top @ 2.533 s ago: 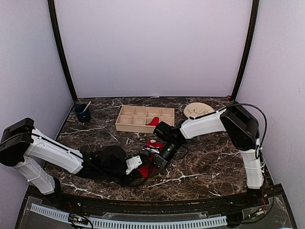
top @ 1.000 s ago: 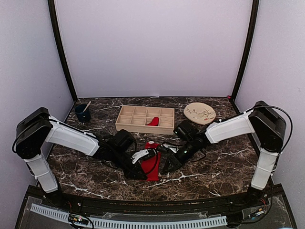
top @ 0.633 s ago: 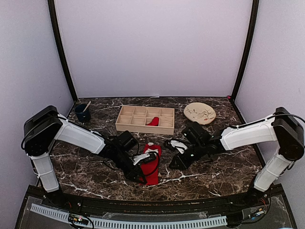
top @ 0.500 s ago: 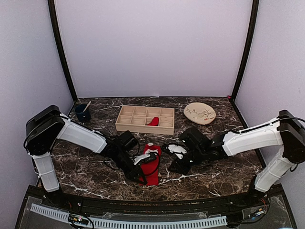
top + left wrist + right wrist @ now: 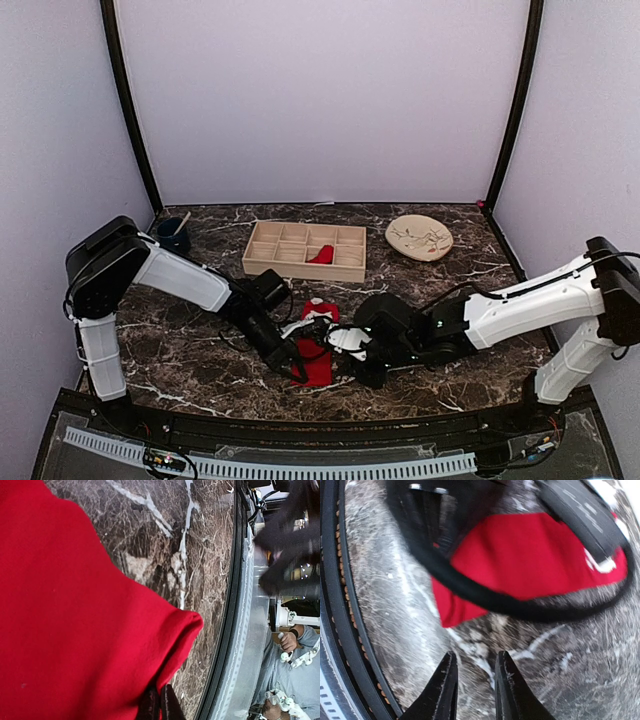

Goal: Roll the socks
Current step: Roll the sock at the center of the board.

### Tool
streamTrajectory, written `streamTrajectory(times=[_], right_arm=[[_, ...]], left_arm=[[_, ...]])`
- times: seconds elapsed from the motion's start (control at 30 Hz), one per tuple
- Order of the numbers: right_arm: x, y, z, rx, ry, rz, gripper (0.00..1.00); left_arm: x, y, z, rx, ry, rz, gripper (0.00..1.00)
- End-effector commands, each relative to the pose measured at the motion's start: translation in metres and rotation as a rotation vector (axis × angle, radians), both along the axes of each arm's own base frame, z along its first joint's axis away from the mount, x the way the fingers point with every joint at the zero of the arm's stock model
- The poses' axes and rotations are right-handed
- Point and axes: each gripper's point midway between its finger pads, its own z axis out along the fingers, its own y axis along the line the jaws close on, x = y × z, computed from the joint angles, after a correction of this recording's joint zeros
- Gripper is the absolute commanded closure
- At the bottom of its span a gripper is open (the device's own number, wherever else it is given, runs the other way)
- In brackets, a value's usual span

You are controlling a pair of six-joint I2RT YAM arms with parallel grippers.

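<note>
Left gripper (image 5: 156, 705) is closed, apparently pinching an edge of the sock (image 5: 75, 630). Right gripper (image 5: 476, 690) stands slightly parted, empty, the sock just beyond its tips on the table (image 5: 560, 650).

Dark brown marble table (image 5: 470, 270) with white veins, plain pale lilac walls (image 5: 320, 100), black corner posts (image 5: 130, 110), soft even light.

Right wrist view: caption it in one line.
Right gripper, jaws slightly apart and empty, hovers above the marble table just short of the red sock.
</note>
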Motion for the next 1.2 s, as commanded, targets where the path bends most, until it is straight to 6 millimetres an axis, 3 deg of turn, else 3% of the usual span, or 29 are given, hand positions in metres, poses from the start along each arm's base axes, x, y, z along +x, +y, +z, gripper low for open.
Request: streamTrajectory(times=[0.0, 0.13, 0.43, 1.17], right_arm=[[-0.011, 0.024, 0.003, -0.036, -0.087, 0.090, 0.74], [-0.020, 0.034, -0.005, -0.078, -0.107, 0.138, 0.72], [-0.020, 0.050, -0.017, -0.144, -0.164, 0.184, 0.68], [-0.009, 0.051, -0.049, -0.271, -0.258, 0.264, 0.70]], left_arm=[[-0.002, 0.005, -0.006, 0.046, 0.060, 0.007, 1.00], [-0.002, 0.005, -0.008, 0.050, 0.087, 0.006, 1.00], [-0.005, 0.007, -0.011, 0.044, 0.137, 0.001, 1.00], [-0.005, 0.009, -0.008, 0.005, 0.217, -0.017, 1.00]])
